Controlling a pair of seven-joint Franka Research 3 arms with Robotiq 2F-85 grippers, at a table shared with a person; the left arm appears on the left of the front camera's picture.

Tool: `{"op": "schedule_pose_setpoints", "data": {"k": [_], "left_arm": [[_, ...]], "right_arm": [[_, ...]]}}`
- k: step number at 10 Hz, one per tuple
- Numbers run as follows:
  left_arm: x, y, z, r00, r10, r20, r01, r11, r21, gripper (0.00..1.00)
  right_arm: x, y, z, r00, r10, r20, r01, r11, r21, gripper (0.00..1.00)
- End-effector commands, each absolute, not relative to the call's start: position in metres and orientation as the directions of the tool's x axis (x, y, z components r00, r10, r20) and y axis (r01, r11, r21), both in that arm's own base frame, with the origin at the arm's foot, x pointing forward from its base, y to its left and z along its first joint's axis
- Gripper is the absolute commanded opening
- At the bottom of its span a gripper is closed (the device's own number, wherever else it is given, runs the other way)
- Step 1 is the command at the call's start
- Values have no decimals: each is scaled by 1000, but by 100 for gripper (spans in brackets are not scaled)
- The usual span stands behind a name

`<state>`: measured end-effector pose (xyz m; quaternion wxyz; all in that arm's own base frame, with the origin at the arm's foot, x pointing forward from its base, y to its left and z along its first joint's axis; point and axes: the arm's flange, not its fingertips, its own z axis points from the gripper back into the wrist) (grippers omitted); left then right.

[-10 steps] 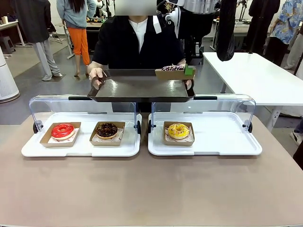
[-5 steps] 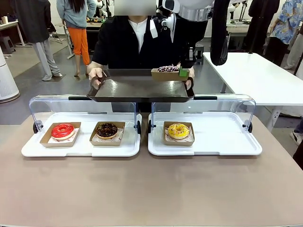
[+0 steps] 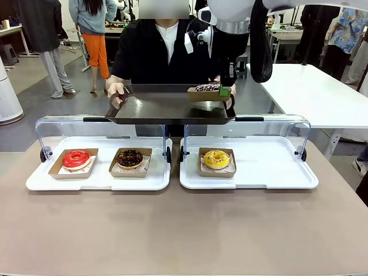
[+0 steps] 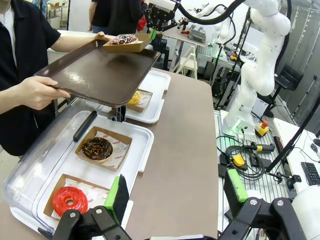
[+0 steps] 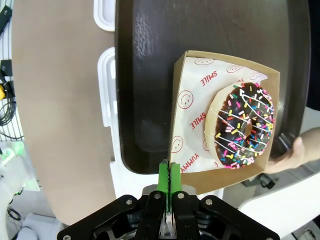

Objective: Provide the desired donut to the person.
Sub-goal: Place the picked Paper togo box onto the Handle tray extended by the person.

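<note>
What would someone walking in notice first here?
The robot's right hand is shut on a cardboard carton with a sprinkled chocolate donut, at the right end of the brown tray the person holds out. Nearer, a red donut, a dark donut and a yellow donut sit on white trays.

left end effector: fingers spread wide | right end effector: fingers pinched together

Bright even indoor light, glare on dark tray, wrist views bent at edges
</note>
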<state>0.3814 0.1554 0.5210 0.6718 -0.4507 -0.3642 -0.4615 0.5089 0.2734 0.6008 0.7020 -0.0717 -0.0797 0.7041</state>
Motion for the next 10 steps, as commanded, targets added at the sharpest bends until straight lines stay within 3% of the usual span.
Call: {"op": "schedule_pose_setpoints", "data": {"k": [1, 10], "left_arm": [[380, 156, 523, 312, -285, 906, 947, 168, -273, 100], [380, 156, 523, 312, -285, 906, 947, 168, -273, 100]], "right_arm": [[528, 274, 595, 14, 1000, 1, -982, 14, -189, 1], [540, 271, 574, -91, 994, 67, -986, -81, -143, 1]]}}
